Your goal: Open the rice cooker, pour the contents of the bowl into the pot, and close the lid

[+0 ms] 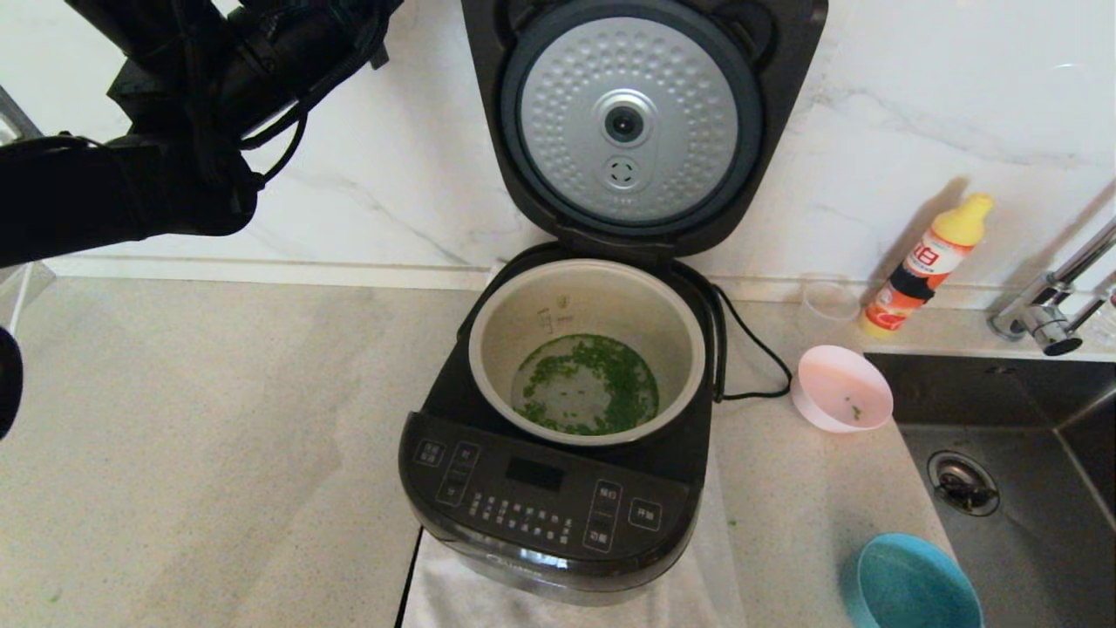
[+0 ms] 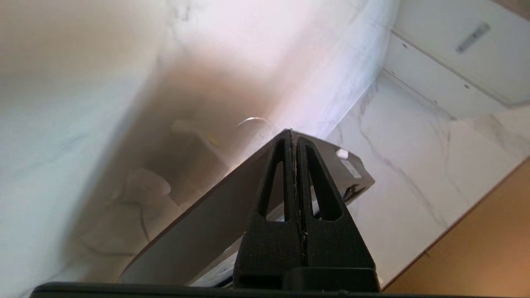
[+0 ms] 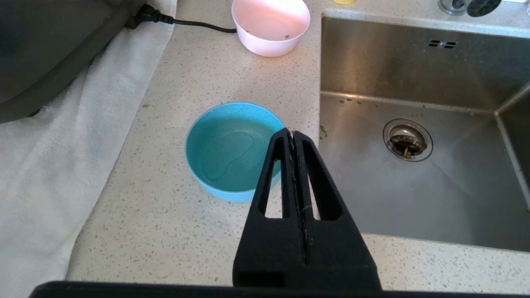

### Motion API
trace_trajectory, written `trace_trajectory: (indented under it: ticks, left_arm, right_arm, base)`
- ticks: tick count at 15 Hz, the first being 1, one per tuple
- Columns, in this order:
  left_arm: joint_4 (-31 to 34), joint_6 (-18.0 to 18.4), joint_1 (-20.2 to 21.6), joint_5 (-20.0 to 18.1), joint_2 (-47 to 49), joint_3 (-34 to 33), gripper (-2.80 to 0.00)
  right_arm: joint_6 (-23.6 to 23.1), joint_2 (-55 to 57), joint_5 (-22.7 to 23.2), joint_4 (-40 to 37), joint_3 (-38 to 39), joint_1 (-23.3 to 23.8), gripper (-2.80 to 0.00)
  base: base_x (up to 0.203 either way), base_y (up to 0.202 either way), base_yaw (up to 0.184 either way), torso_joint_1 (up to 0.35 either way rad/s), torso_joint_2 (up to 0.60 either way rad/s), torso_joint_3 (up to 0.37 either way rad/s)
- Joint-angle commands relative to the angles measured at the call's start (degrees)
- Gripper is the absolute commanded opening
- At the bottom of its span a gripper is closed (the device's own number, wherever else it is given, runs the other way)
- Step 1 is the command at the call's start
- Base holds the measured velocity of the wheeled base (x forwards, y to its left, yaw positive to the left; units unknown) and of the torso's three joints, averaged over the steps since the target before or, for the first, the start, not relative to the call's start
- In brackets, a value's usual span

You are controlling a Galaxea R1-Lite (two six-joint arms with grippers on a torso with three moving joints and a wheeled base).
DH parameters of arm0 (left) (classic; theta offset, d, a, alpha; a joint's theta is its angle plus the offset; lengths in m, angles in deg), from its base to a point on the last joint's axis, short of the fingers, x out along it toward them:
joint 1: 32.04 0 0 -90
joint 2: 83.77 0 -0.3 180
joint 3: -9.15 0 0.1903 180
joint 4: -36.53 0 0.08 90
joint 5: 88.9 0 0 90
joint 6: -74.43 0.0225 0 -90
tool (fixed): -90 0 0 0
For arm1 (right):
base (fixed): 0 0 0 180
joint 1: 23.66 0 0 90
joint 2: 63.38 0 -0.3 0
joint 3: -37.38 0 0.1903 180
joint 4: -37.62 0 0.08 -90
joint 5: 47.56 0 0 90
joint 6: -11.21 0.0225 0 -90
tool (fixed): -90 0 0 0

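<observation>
**Pouring done, lid left to close**

The left gripper (image 2: 291, 136) is raised high at the left, near the upright lid; its fingers are pressed together and hold nothing. The glossy black rice cooker (image 1: 549, 497) stands open, its hinged lid (image 1: 629, 122) with the dimpled silver underside up. The green bits (image 1: 586, 384) lie in the cream-beige round pot (image 1: 488, 349). The small pale-pink bowl (image 1: 841, 388) sits to the right on the counter, almost empty. The right gripper (image 3: 292, 134) hangs over a blue bowl (image 3: 232, 145), closed and empty. I judge 2 steps done; 1 remains, closing.

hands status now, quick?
Left hand: closed, empty, raised beside the open lid.
Right hand: closed, empty, above the blue bowl.
</observation>
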Motion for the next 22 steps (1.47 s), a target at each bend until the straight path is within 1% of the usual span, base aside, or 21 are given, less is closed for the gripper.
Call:
trace_trajectory:
  ticks: [1, 4, 9, 12, 14, 16, 22]
  left_arm:
    - [-0.47, -0.26, 0.09, -1.29, 0.92, -0.01, -2.80]
    - [-1.78, -0.26, -0.26, -1.45, 2.47, -0.09, -2.80]
    - [-1.76, -0.26, -1.56, -2.42, 2.83, -0.09, -2.80]
    - [-1.45, -0.49, -2.00, -3.84, 2.92, -0.09, -2.80]
    - [-1.49, -0.69, -2.10, -5.82, 3.53, -0.18, -2.80]
    - [-1.61, -0.79, -2.10, -6.99, 3.27, -0.89, -2.80]
    - [-1.78, -0.79, -1.85, -7.24, 3.18, -1.68, -2.80]
  right_arm:
    - [-0.02, 0.09, 0.00, 0.01, 0.00, 0.00, -2.80]
    - [-0.02, 0.09, 0.00, 0.01, 0.00, 0.02, -2.80]
    - [-0.02, 0.09, -0.08, 0.01, 0.00, 0.02, -2.80]
    - [-0.02, 0.09, 0.00, 0.01, 0.00, 0.02, -2.80]
    - [-0.02, 0.09, 0.00, 0.01, 0.00, 0.02, -2.80]
    - [-0.02, 0.09, 0.00, 0.01, 0.00, 0.02, -2.80]
    - [-0.02, 0.09, 0.00, 0.01, 0.00, -0.05, -2.80]
  base:
    - [0.000, 0.000, 0.000, 0.000, 0.00, 0.000]
    - [0.000, 0.000, 0.000, 0.000, 0.00, 0.000]
    - [0.000, 0.000, 0.000, 0.000, 0.00, 0.000]
    - [0.000, 0.000, 0.000, 0.000, 0.00, 0.000]
    - [0.000, 0.000, 0.000, 0.000, 0.00, 0.000]
    - [0.000, 0.000, 0.000, 0.000, 0.00, 0.000]
    - [0.000, 0.000, 0.000, 0.000, 0.00, 0.000]
